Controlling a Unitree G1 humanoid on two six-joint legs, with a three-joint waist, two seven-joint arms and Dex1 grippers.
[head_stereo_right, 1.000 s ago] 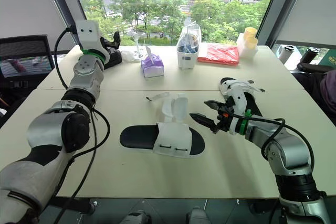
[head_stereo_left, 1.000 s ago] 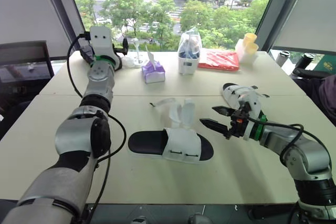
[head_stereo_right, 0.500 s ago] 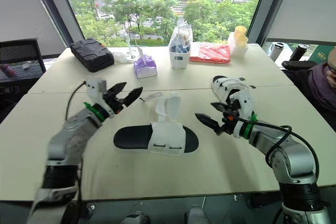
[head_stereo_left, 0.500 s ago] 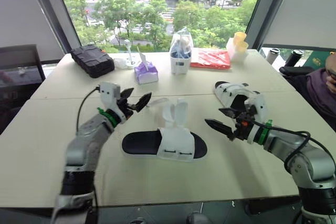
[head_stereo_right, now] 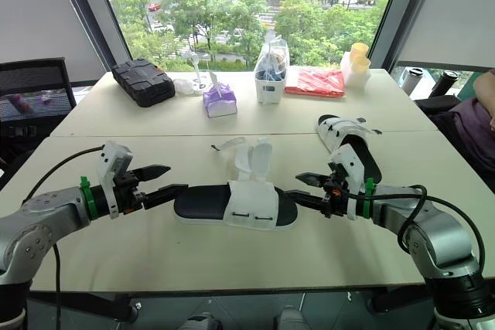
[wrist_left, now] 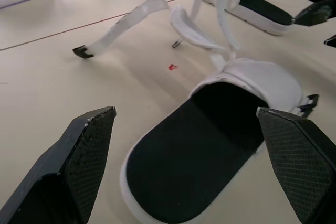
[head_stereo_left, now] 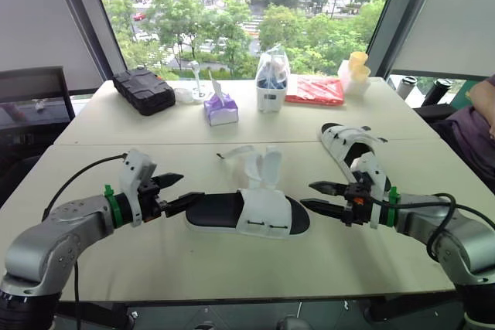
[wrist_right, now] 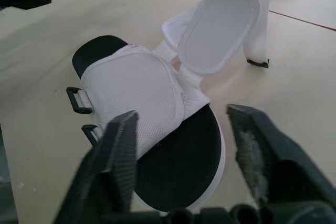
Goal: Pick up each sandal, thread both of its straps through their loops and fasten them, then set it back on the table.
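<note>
Beige table (head_stereo_left: 232, 272) holds a white sandal (head_stereo_left: 263, 214), tall windows (head_stereo_left: 232, 5) beyond it; left gripper (head_stereo_left: 187, 188) and right gripper (head_stereo_left: 308, 195) flank it, fingers spread.

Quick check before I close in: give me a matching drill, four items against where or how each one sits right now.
Items: 1 near sandal; 2 far sandal; 3 left gripper; 4 black case.
States: A far left corner of the table; B open, at the sandal's bare black end; C straps loose, between both grippers; D beyond the right gripper.
Pairs: 1-C; 2-D; 3-B; 4-A.
</note>
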